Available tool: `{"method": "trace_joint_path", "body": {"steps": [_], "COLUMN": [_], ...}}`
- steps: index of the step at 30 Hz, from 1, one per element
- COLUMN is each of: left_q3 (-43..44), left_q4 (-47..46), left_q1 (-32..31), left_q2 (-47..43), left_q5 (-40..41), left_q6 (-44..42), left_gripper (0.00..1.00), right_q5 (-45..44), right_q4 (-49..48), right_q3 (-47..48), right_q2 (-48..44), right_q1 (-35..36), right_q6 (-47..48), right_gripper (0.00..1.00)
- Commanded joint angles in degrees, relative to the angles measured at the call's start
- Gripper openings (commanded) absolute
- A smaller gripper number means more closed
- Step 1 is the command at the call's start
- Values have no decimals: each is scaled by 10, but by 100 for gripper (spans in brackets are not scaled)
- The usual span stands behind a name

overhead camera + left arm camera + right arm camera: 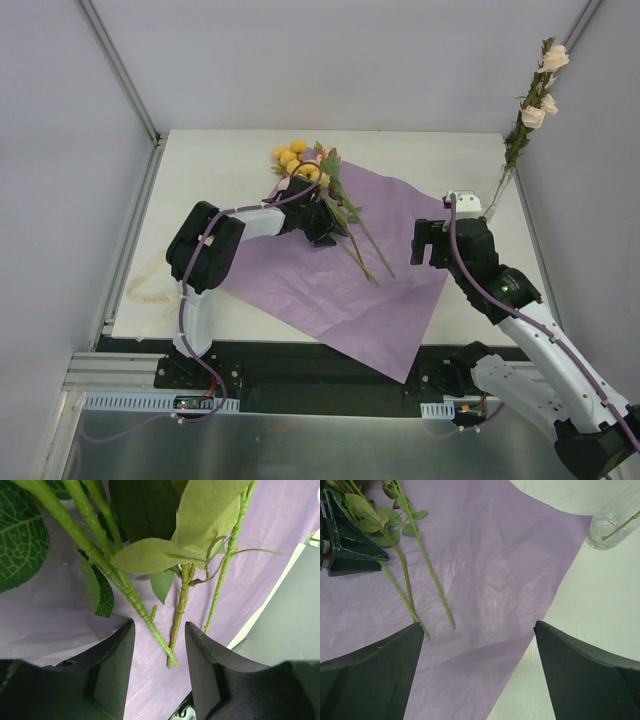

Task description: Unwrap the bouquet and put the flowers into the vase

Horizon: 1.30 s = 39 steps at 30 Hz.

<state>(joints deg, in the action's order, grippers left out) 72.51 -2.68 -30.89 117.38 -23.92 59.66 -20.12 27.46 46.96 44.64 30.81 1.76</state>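
Flowers: the yellow-bloomed flowers (297,162) lay unwrapped on the spread purple paper (330,290). Their blooms were beyond the left claw (332,222), and their bare stems (372,250) ran out past its fingertips toward the right claw (416,243).
Stems at the left claw: in the left wrist view, leafy green stems (180,610) crossed just ahead of the left claw (160,625). Two stem ends lay in the gap between its fingers (120,660), and neither end looked pinched.
Left claw: it was closing, with jaws still partly apart, low over the stems and grasping nothing.
Vase: the clear glass vase (615,522) stood ahead of the right claw (479,625) and off to its right, on bare table just off the paper's edge (495,580). A thin green stem showed inside the vase.
Cream flowers: a tall stem of cream blooms (530,110) rose from the vase, far above the right claw, and leaned toward the right wall.
Right claw: it was released, with jaws spread wide and nothing between them. It hung over the right side of the paper, well apart from the stem ends (432,580).
Paper: it was creased and lay under both claws, with one corner hanging over the table's near edge.
Ribbon: a cream ribbon (140,285) lay at the left edge of the white table (230,160), behind the left claw and well apart from it.
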Motion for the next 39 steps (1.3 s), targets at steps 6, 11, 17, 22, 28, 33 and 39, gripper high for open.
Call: {"method": "trace_joint_path", "body": {"steps": [6,11,17,22,28,33,39], "left_q3": [8,18,32,37,31,27,46], "left_q4": [-7,-5,-3,-1,8,9,8], "left_q1": [-3,-3,-3,-3,-5,-6,-9], "left_q2": [-3,0,-2,0,5,7,28], "left_q5": [48,70,93,99,88,95,88], "left_q6": [-2,2,1,18,42,48,66], "left_gripper": [39,32,23,9,10,23,28], "right_q5": [-4,-10,-8,0,7,12,14], "right_q4": [2,12,22,26,29,22,17], "right_q3": [-5,-7,-18,-17,-12,-20,-26], "right_q2": [-3,-16,-32,-36,-41,-43,-32], "right_q1": [2,2,2,2,2,2,2], "right_q6": [-3,-7,-16,-16,-33,-38,-38], "right_gripper": [96,96,96,96,96,96,96]}}
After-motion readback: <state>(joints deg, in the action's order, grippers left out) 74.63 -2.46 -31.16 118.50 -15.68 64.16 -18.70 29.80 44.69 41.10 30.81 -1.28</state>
